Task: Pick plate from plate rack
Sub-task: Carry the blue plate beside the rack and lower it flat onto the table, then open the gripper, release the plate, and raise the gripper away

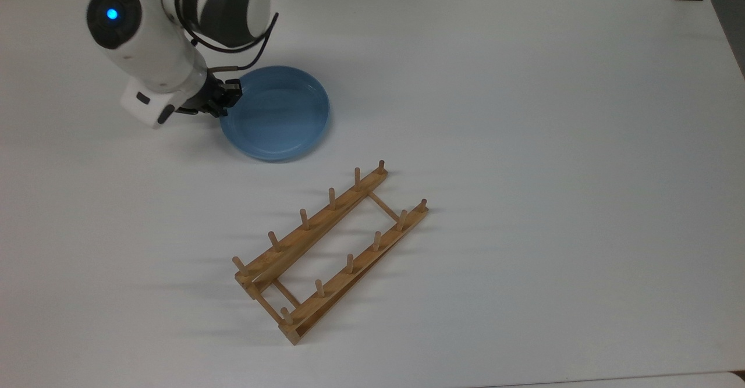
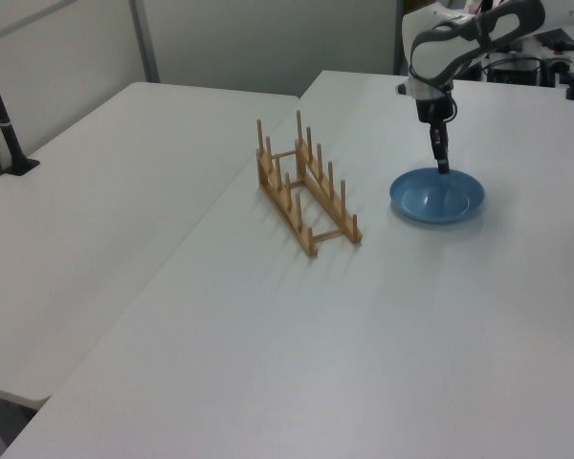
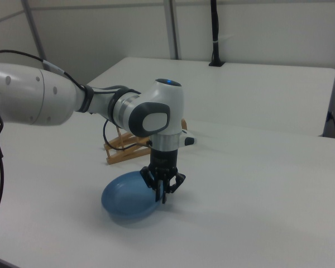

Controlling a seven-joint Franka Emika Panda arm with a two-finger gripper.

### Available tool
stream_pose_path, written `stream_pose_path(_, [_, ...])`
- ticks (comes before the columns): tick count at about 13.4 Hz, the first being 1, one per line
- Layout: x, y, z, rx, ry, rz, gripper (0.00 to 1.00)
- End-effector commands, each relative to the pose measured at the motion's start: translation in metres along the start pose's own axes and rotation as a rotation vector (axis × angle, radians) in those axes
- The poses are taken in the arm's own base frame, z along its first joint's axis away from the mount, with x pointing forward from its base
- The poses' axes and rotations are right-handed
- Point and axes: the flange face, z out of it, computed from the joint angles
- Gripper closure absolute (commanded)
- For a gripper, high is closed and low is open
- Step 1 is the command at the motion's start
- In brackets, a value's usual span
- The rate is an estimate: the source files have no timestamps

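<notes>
In the top view, the arm [image 1: 174,33] is seen over the tabletop's [image 1: 524,143] far left part, reaching down to the plate [image 1: 276,114]. The claw [image 1: 224,102] is opening at the plate's rim at the top view's left side of the plate, with one finger inside the rim and one outside. The plate is seen lying flat and right way up on the tabletop, out of the rack [image 1: 329,251] and well apart from it, nearer the far edge. The rack is set slantwise near the tabletop's middle, towards the near edge, with its pegs upright and nothing held between them.

In the left view, the rack [image 2: 304,185] is seen to the left of the plate [image 2: 438,196], the two being apart. The claw [image 2: 442,164] is pointed straight down at the plate's far rim.

In the right view, the plate [image 3: 128,196] is seen resting on the tabletop [image 3: 257,201] near its front edge, with the claw [image 3: 163,192] letting go of the rim on the right view's right side. The rack [image 3: 125,151] is partly hidden behind the arm [image 3: 151,120].
</notes>
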Motion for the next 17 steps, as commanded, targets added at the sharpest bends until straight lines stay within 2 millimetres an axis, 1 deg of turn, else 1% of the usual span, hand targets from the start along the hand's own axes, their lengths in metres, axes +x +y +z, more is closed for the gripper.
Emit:
stream_pose_path(1, [-0.001,-0.005,-0.007,-0.046,0.010,-0.021,0.16])
stream_pose_path(2, [-0.003,-0.006,-0.016,-0.046,0.020,-0.017,0.00])
stream_pose_path(3, [-0.007,-0.010,-0.035,-0.050,0.051,0.008,0.00])
stream_pose_path(4, [-0.010,-0.024,-0.062,-0.057,0.097,0.059,0.00])
stream_pose_path(5, [-0.012,-0.047,-0.093,-0.070,0.120,0.102,0.00])
stream_pose_path(6, [-0.015,-0.065,-0.112,-0.091,0.115,0.120,0.00])
stream_pose_path(7, [-0.019,-0.087,-0.127,-0.114,0.100,0.125,0.00])
stream_pose_path(8, [-0.029,-0.115,-0.147,-0.125,0.099,0.125,0.00])
stream_pose_path(10, [-0.037,-0.135,-0.166,-0.123,0.117,0.121,0.00])
stream_pose_path(11, [-0.038,-0.149,-0.174,-0.128,0.132,0.117,0.00])
stream_pose_path(12, [-0.037,-0.162,-0.177,-0.144,0.138,0.123,0.00])
stream_pose_path(13, [-0.036,-0.171,-0.179,-0.164,0.142,0.158,0.00])
stream_pose_path(15, [-0.038,-0.179,-0.185,-0.168,0.167,0.270,0.00])
stream_pose_path(16, [-0.036,-0.180,-0.186,-0.167,0.175,0.296,0.00])
stream_pose_path(17, [-0.035,-0.181,-0.192,-0.165,0.188,0.300,0.00])
